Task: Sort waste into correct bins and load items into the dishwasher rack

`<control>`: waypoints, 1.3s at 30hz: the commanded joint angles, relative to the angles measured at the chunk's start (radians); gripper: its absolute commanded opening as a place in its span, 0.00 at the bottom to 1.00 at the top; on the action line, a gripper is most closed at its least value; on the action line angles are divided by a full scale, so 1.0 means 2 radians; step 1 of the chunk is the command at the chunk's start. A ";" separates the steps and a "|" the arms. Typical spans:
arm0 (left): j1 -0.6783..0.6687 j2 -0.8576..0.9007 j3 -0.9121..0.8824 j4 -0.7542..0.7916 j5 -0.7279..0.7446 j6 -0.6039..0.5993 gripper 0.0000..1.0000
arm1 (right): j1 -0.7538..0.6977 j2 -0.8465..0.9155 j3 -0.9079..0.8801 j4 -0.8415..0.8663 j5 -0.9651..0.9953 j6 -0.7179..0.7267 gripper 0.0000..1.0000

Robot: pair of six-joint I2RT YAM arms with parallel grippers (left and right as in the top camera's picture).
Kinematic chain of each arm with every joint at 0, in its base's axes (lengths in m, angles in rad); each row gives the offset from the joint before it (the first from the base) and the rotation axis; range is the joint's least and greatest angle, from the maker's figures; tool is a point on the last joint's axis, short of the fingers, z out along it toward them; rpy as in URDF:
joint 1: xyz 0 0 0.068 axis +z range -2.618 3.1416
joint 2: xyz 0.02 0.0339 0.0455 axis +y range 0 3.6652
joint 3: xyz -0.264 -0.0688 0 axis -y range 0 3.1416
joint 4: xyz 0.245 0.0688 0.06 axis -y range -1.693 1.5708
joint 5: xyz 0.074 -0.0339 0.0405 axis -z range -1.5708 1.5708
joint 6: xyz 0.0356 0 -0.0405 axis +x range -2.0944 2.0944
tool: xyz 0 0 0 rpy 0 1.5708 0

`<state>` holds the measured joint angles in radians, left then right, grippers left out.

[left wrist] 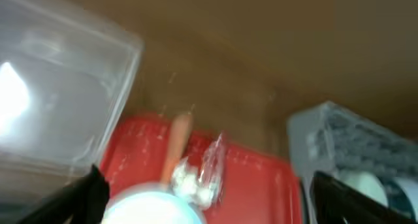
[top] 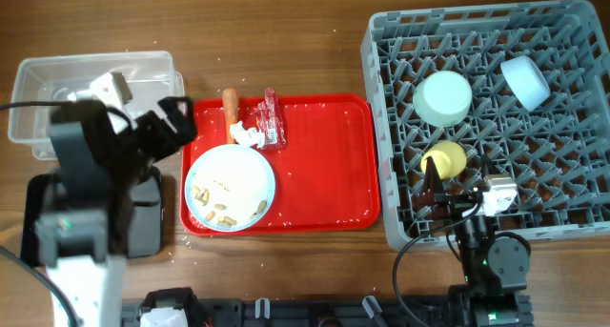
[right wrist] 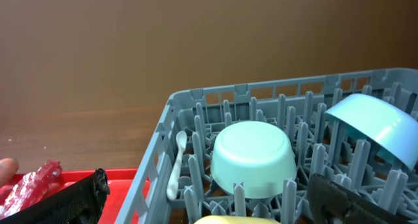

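Observation:
The pale-blue plate [top: 230,186] with beige crumbs [top: 221,213] lies on the red serving tray [top: 324,174]. The orange-brown stick [top: 231,103], white tissue [top: 246,134] and red wrapper [top: 272,117] lie along the tray's back edge, left of centre; the left wrist view shows the stick [left wrist: 177,142] and tissue [left wrist: 189,181] too. My left gripper [top: 183,125] is open and empty above the tray's left edge, beside the clear tub [top: 57,89]. The grey rack [top: 572,217] holds a pale bowl [top: 443,98], a light-blue bowl [top: 526,81], a yellow-green bowl [top: 444,160] and the white spoon [right wrist: 175,165]. My right gripper [top: 456,179] is open over the yellow-green bowl.
The black tray [top: 38,198] sits at the front left, mostly hidden under my left arm. The rack's left wall [right wrist: 153,159] stands close to the red tray's right edge. Bare wooden table [top: 286,41] runs along the back.

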<state>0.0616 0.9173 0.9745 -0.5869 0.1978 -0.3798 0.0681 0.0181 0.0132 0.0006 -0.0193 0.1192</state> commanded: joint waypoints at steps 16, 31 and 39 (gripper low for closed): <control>0.005 -0.300 -0.318 0.208 -0.012 0.016 1.00 | -0.002 -0.005 -0.004 0.002 -0.008 0.007 1.00; 0.004 -0.204 -0.256 0.237 0.088 0.051 1.00 | -0.002 -0.005 -0.004 0.002 -0.008 0.007 1.00; 0.004 -0.189 -0.160 0.153 0.111 0.073 1.00 | -0.002 -0.005 -0.004 0.002 -0.008 0.007 1.00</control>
<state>0.0658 0.5339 0.6003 -0.2646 0.3782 -0.2546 0.0681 0.0181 0.0078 0.0010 -0.0223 0.1192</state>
